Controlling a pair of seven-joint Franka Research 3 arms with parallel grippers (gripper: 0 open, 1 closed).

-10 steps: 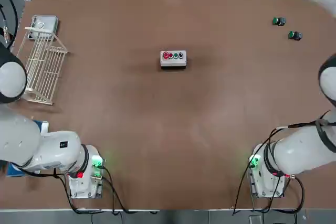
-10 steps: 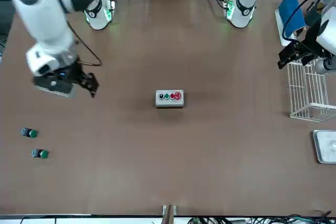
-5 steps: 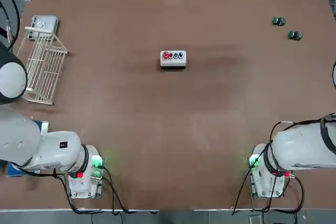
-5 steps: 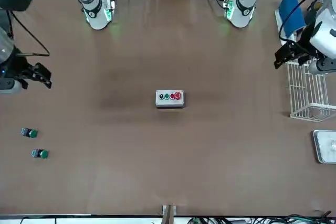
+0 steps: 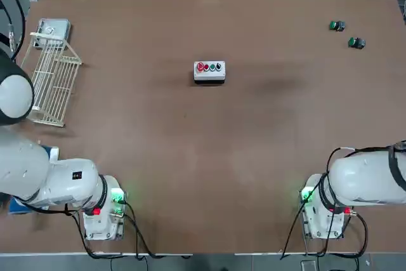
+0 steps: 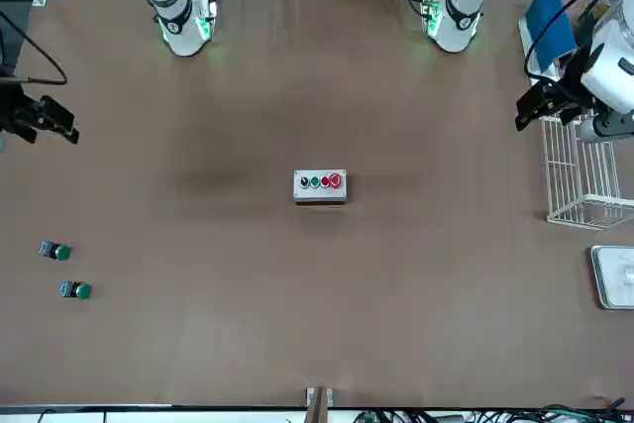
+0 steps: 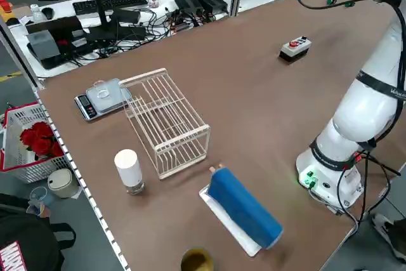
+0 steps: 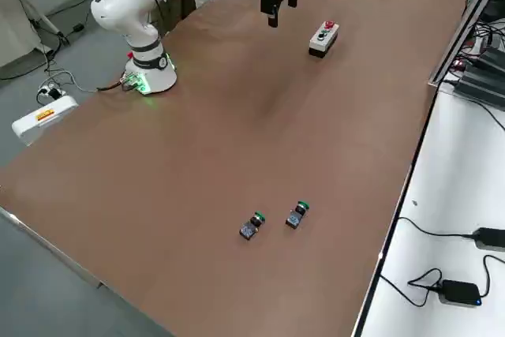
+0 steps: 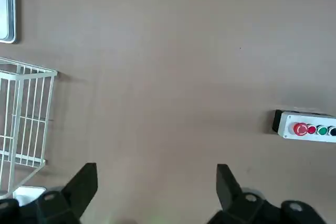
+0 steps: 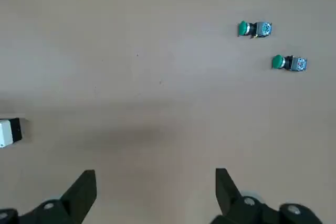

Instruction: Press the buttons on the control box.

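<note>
A small grey rectangular control box (image 5: 209, 72) bearing round buttons (image 5: 210, 66) is seen mid-table, toward the far edge. The left gripper (image 9: 156, 190) and right gripper (image 10: 155, 191) are held high, fingers spread, empty.

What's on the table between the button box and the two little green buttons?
Nothing. In the top view, only bare brown table lies between the control box and the loose green pieces.
</note>
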